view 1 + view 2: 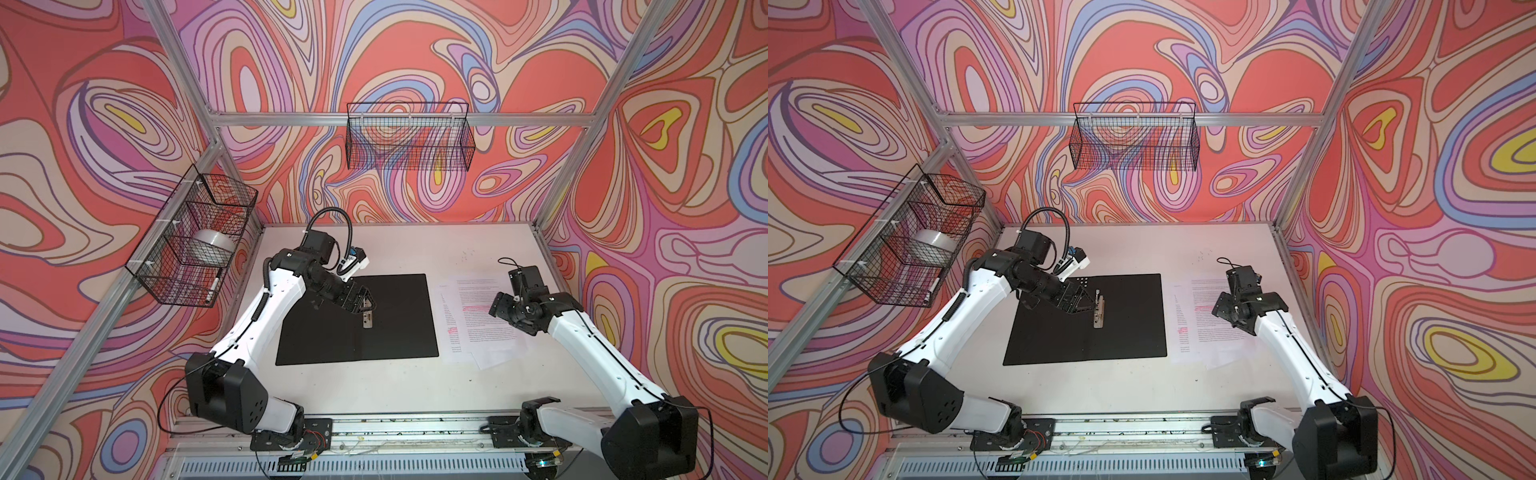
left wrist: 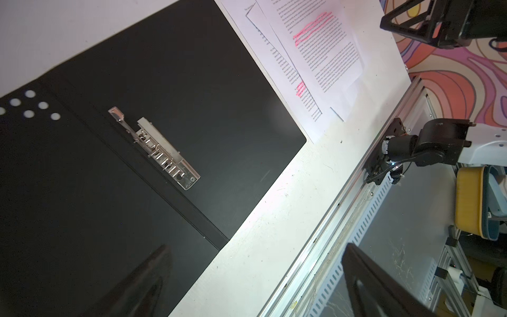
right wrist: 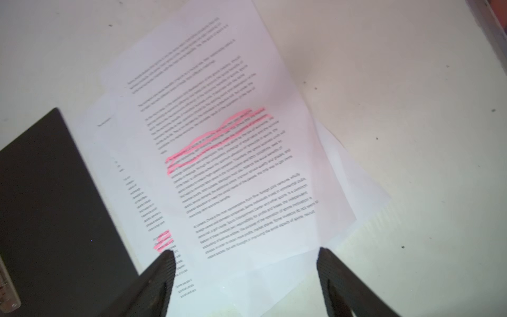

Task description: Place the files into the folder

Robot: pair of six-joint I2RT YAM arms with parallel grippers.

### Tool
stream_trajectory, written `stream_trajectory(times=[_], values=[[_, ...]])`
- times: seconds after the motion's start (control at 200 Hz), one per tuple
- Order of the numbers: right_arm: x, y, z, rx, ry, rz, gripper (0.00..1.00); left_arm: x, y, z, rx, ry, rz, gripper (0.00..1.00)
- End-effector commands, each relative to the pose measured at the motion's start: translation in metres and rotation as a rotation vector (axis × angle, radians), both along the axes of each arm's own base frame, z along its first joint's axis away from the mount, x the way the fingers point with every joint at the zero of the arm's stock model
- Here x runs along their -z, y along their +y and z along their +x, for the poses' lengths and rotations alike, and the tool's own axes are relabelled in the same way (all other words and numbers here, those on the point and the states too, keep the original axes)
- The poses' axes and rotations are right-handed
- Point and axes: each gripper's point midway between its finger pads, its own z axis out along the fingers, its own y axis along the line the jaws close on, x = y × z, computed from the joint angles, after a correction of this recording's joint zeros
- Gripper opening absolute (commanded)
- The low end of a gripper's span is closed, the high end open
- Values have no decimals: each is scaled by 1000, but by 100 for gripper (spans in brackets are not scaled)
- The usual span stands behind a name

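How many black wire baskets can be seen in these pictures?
2. The back basket hangs on the back rail. The side basket hangs on the left rail, at the left in both top views. More may hang outside the views.

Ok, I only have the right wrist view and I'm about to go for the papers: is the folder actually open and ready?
Observer: Yes. In both top views the folder lies flat and fully open, black inside up, left of the files.
Operator: Where's the clip?
Observer: The metal clip sits near the folder's middle, on the half nearer the files.
Operator: And the other arm?
Observer: The left gripper hovers open over the folder near that clip, holding nothing.
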Motion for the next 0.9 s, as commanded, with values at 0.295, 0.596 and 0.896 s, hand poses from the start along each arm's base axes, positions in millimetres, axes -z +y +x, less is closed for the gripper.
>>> stream_trajectory(times=[0.295, 0.596, 0.896], values=[[70, -38, 2, 71, 217, 11, 86, 11, -20, 11, 50, 27, -32, 97], [92, -31, -3, 49, 270, 64, 85, 13, -19, 8, 57, 10, -35, 97], [107, -25, -9, 27, 337, 101, 80, 22, -17, 8, 59, 10, -25, 97]])
